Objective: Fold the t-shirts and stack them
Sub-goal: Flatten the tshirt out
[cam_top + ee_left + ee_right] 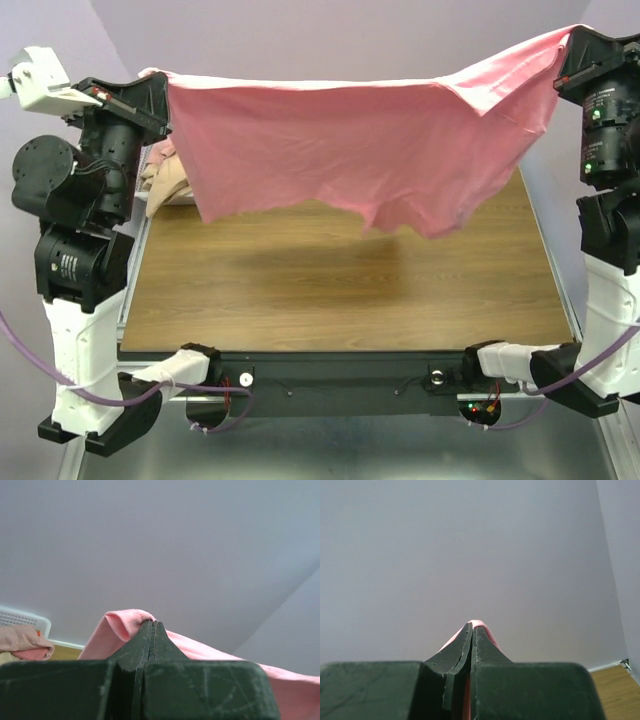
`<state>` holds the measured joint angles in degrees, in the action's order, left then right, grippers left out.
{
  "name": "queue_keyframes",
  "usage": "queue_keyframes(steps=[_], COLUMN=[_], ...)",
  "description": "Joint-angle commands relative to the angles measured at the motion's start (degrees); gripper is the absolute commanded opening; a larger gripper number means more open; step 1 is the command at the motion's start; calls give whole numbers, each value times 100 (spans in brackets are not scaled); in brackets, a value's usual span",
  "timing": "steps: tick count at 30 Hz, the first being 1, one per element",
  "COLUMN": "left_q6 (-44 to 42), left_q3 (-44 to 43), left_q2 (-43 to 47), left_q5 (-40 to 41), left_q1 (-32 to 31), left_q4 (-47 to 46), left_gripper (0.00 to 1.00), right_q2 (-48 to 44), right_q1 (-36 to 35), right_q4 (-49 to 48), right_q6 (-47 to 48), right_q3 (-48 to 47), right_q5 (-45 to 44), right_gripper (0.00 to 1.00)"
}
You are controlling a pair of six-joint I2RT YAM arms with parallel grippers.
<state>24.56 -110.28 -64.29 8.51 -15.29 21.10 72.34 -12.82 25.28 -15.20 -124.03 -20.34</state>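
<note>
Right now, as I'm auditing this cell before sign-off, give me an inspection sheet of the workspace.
Surface: wood-grain table, shirt's shadow across it.
Job's things: salmon-pink t-shirt stretched in the air between both grippers; other shirts piled at the far left.
Clutter: white lattice basket by that pile.
Grippers: left gripper and right gripper each shut on the salmon-pink t-shirt.
Cables: purple cables looping from both arm bases.
Surroundings: plain pale walls.

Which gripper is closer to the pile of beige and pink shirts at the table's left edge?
Left. The left gripper holds the salmon-pink t-shirt up just above the pile; the right gripper holds its other end across the table.
</note>
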Motion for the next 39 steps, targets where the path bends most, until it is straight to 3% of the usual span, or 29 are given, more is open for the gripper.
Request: queue_keyframes(steps=[1, 8, 13, 19, 21, 23, 26, 33, 35, 39], left_q6=[58, -38, -118, -56, -47, -109, -118, -197, -240, -294], left_q3=[-178, -126, -11, -1072, -2047, -2871, -3026, -1885, -1473, 579], left_q2=[-39, -408, -1251, -2736, -3375, -3842, -3959, -3310, -3117, -2336], left_q5=[-174, 80, 388, -297, -473, -578, -1078, -1168, -1185, -1238], left_q1=[17, 17, 78, 403, 456, 509, 527, 536, 536, 536], left_q4=[-106, -316, -572, -634, -389, -274, -501, -871, -1028, -1705], left_gripper=[0, 0, 0, 0, 0, 0, 0, 0, 0, 0], right_q2=[-44, 526, 1887, 3284, 3663, 3717, 3569, 2822, 2559, 1751], right_q1=[-10, -1, -1, 112, 166, 183, 201, 227, 236, 236], right_q4=[-295, -304, -427, -1085, -1323, -1664, -1947, -2062, -2071, -2062], right_q6=[35, 210, 676, 966, 966, 1010, 1063, 1213, 1195, 958], right_q3=[-113, -174, -972, -1982, -2344, -2425, -2249, -1213, -511, 1105], right_q5=[39, -181, -708, -612, -463, -366, -304, -190, -111, 187], right_gripper=[0, 0, 0, 0, 1, 1, 0, 1, 1, 1])
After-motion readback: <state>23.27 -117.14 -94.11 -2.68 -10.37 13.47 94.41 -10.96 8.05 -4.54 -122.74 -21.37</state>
